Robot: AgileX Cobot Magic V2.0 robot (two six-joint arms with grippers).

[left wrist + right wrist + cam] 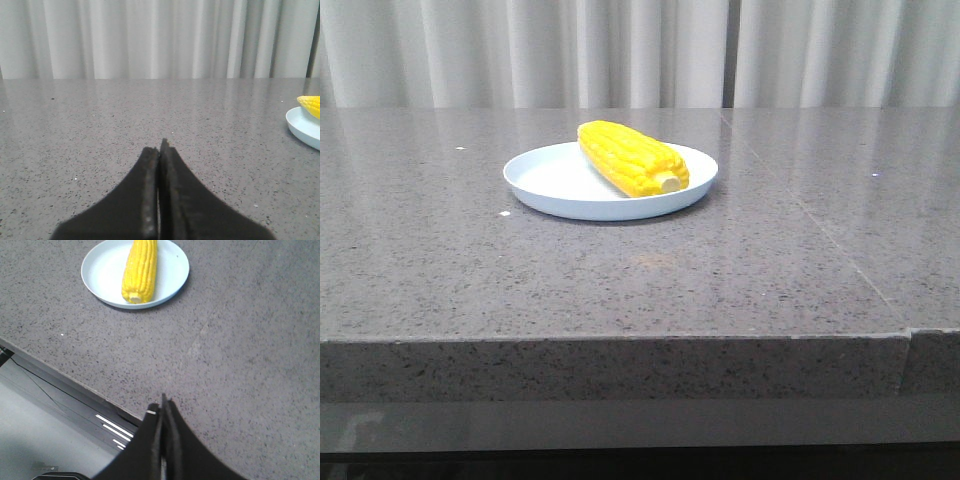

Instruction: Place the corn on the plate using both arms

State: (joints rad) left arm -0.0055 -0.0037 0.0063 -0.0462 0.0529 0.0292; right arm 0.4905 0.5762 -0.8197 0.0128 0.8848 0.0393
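corn (140,271) sat on the plate (172,282), well ahead of the right end effector (162,412) | left end effector (159,150) off to the side above the worktop (770,260) | both pinched together, holding nothing

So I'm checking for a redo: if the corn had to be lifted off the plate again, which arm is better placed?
Probably the right. Its camera looks down on most of the corn and plate, ahead of its shut fingers. The left wrist view catches only the plate's edge and part of the corn far to one side of its shut fingers.
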